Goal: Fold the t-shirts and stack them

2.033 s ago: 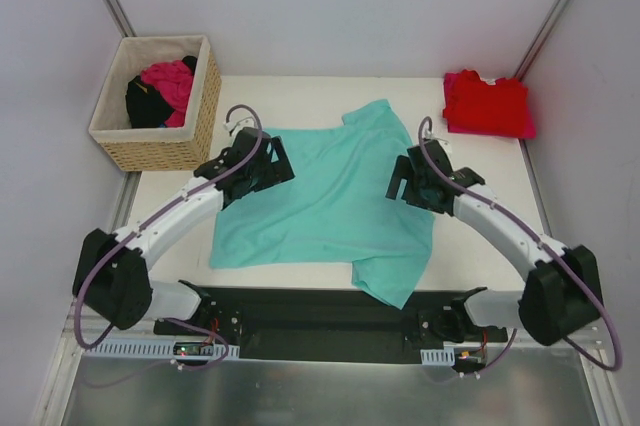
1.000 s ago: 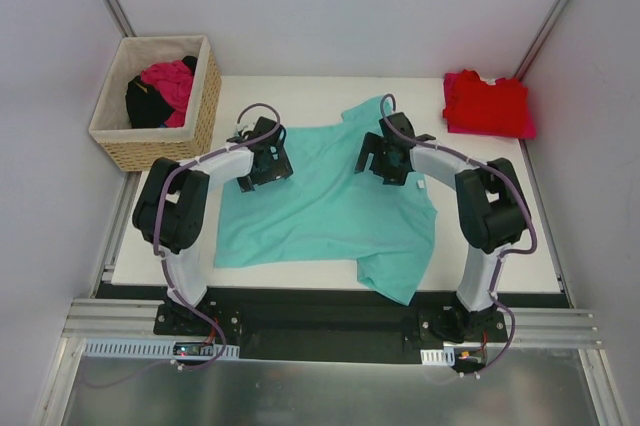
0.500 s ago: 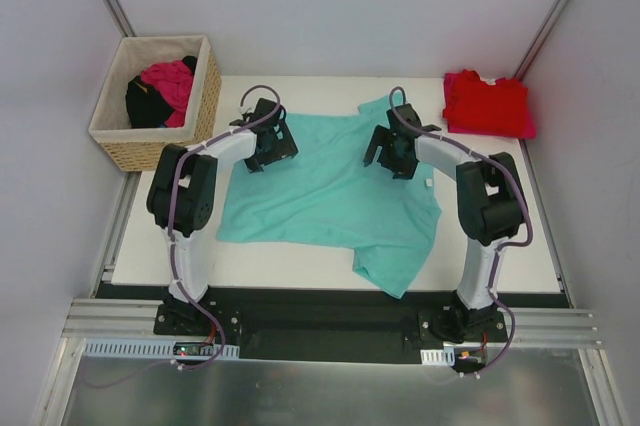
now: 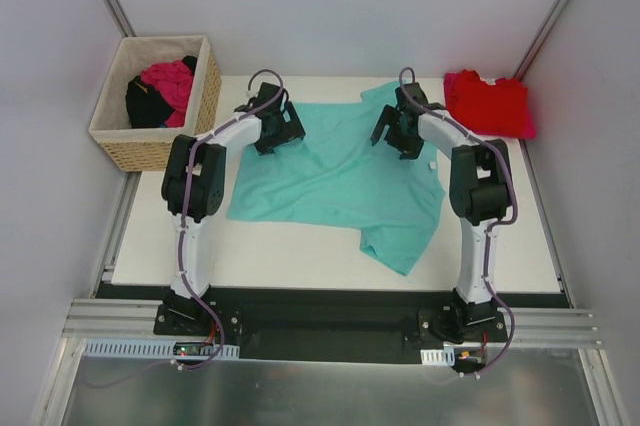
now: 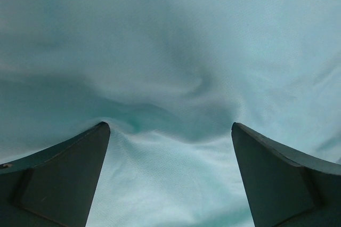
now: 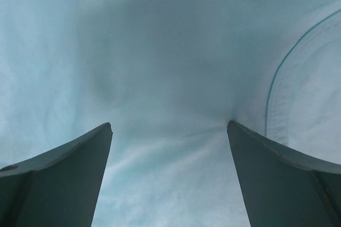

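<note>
I see the whole table (image 4: 520,226) from the top camera, which looks down from above and behind the arm bases (image 4: 188,314) at the bottom of the frame. Each wrist camera looks out between its own fingers (image 5: 58,179), very near the teal t-shirt (image 4: 330,176), which all three views share.

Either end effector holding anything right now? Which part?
Nothing gripped. Left end effector and right end effector are open, tips pressed on the teal t-shirt near its far edge.
</note>
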Controlling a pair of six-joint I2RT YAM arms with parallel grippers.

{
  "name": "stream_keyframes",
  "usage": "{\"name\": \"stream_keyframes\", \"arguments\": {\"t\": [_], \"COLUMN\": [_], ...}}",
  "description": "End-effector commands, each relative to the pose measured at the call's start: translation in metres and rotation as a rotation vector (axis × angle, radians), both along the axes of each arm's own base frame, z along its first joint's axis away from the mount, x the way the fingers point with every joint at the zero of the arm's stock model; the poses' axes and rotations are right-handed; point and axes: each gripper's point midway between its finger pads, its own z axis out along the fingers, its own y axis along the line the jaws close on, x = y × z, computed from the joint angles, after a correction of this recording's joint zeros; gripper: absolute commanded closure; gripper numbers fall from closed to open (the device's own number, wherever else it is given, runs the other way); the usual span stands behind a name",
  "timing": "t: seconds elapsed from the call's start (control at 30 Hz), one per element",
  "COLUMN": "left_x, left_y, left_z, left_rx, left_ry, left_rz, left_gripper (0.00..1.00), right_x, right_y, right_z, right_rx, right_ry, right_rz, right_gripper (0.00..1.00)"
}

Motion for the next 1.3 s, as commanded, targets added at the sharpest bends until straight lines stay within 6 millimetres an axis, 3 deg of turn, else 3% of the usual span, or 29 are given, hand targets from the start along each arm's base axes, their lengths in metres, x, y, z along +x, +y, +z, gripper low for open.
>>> {"name": "stream_keyframes", "arguments": {"t": [0.0,0.17,0.2,0.23,0.27,0.3,0.33,0.4,0.43,0.47,0.5,0.53,0.57,0.6,0.63,0.67,0.7,0.77,0.8,0.83,0.87,0.9,0.93,0.97,1.0,1.07,1.13,1.27], "left_x": [0.017,0.025,0.027,0.025,0.023,0.018,0.011,-0.007,-0.021,-0.030,-0.045,-0.061,-0.072,-0.091,-0.107,-0.117,-0.138,-0.158,-0.176,-0.185,-0.192,-0.207,-0.212,-0.215,-0.225,-0.229,-0.232,-0.240], "left_y": [0.006,0.006,0.005,0.001,0.000,-0.003,-0.010,-0.016,-0.024,-0.026,-0.026,-0.027,-0.023,-0.011,-0.004,0.004,0.014,0.027,0.039,0.045,0.050,0.061,0.065,0.072,0.078,0.086,0.092,0.103], "left_z": [0.000,0.019,0.030,0.055,0.070,0.081,0.117,0.140,0.167,0.176,0.166,0.183,0.181,0.152,0.159,0.149,0.119,0.111,0.084,0.084,0.077,0.056,0.054,0.047,0.033,0.025,0.017,0.004], "left_rx": [-0.015,-0.030,-0.035,-0.053,-0.050,-0.041,-0.038,-0.011,-0.019,-0.021,-0.020,-0.026,-0.024,0.010,-0.008,0.007,0.030,0.036,0.067,0.065,0.059,0.090,0.080,0.094,0.114,0.134,0.145,0.150], "left_ry": [-0.007,-0.040,-0.061,-0.099,-0.127,-0.149,-0.222,-0.267,-0.318,-0.333,-0.305,-0.333,-0.323,-0.261,-0.270,-0.254,-0.184,-0.173,-0.117,-0.126,-0.112,-0.073,-0.081,-0.076,-0.049,-0.039,-0.024,-0.001], "left_rz": [0.001,-0.022,-0.033,-0.052,-0.070,-0.093,-0.119,-0.176,-0.210,-0.229,-0.250,-0.258,-0.239,-0.219,-0.191,-0.170,-0.164,-0.116,-0.095,-0.073,-0.041,-0.015,0.023,0.048,0.064,0.098,0.126,0.196], "left_gripper": [0.01,0.01,0.01,0.01,0.01,0.01,0.01,0.01,0.01,0.01,0.01,0.01,0.01,0.01,0.01,0.01,0.01,0.01,0.01,0.01,0.01,0.01,0.01,0.01,0.01,0.01,0.01,0.01], "right_x": [0.018,0.026,0.026,0.024,0.016,0.012,0.007,-0.016,-0.028,-0.037,-0.056,-0.071,-0.083,-0.102,-0.119,-0.130,-0.144,-0.170,-0.179,-0.197,-0.208,-0.217,-0.233,-0.239,-0.245,-0.259,-0.270,-0.285], "right_y": [-0.002,0.006,0.006,0.006,0.005,0.006,0.005,-0.001,-0.004,-0.005,-0.009,-0.005,-0.002,-0.004,-0.004,-0.008,-0.014,-0.027,-0.033,-0.036,-0.037,-0.037,-0.036,-0.035,-0.037,-0.042,-0.044,-0.054], "right_z": [0.005,0.023,0.041,0.051,0.051,0.089,0.100,0.115,0.151,0.161,0.147,0.176,0.174,0.159,0.165,0.161,0.145,0.139,0.133,0.119,0.122,0.121,0.106,0.105,0.117,0.111,0.120,0.118], "right_rx": [-0.012,0.017,0.020,0.010,-0.001,0.008,-0.041,-0.088,-0.091,-0.082,-0.080,-0.024,-0.001,-0.007,-0.026,-0.066,-0.115,-0.211,-0.239,-0.255,-0.223,-0.193,-0.159,-0.138,-0.104,-0.086,-0.046,-0.041], "right_ry": [0.001,-0.032,-0.067,-0.089,-0.090,-0.171,-0.217,-0.252,-0.333,-0.355,-0.320,-0.394,-0.395,-0.367,-0.391,-0.388,-0.352,-0.330,-0.313,-0.275,-0.292,-0.295,-0.267,-0.282,-0.340,-0.349,-0.397,-0.400], "right_rz": [0.024,0.060,0.069,0.084,0.093,0.105,0.113,0.116,0.099,0.086,0.076,0.081,0.093,0.111,0.128,0.159,0.174,0.187,0.196,0.224,0.232,0.239,0.262,0.268,0.268,0.268,0.273,0.252], "right_gripper": [0.06,0.06,0.06,0.07,0.07,0.07,0.06,0.06,0.05,0.05,0.05,0.05,0.05,0.05,0.05,0.05,0.05,0.05,0.05,0.05,0.06,0.05,0.05,0.05,0.05,0.05,0.05,0.05]}}
